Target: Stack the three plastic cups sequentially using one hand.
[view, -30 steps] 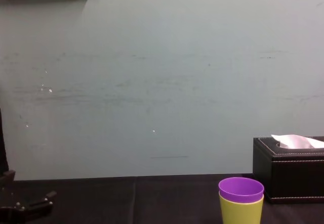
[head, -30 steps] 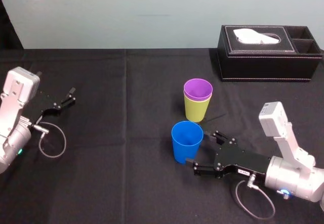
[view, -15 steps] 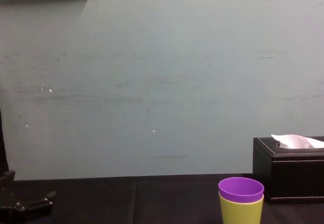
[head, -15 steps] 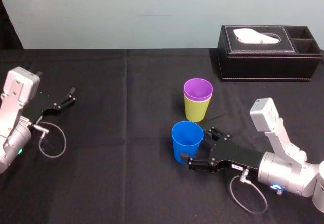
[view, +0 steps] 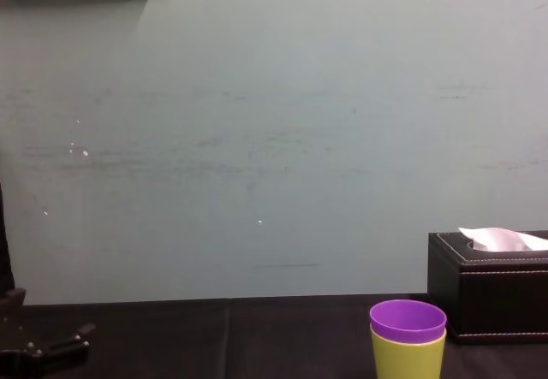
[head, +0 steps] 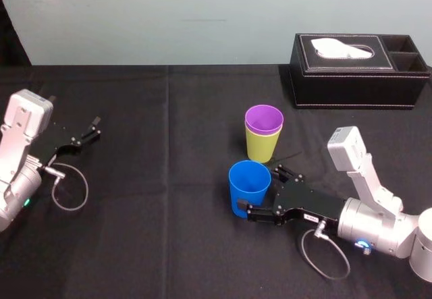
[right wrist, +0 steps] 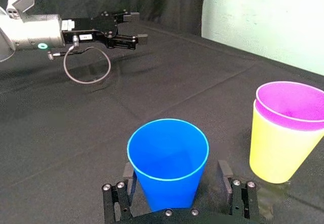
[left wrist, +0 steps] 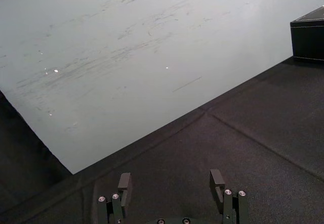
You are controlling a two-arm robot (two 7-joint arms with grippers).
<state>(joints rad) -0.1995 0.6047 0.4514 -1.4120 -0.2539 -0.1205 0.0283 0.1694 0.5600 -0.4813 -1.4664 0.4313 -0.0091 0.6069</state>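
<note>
The right gripper straddles the blue cup with its fingers spread wide, not yet clamping. The left gripper sits far left, fingers apart.

Right arm stretched forward and low, left arm parked at the side.
Right gripper fingers spread wide; left gripper fingers also apart.

Well beyond my right gripper and off to its right sits a black tissue box, a white tissue poking from its top slot. Black cloth spreads beneath the gripper; a pale wall stands behind
</note>
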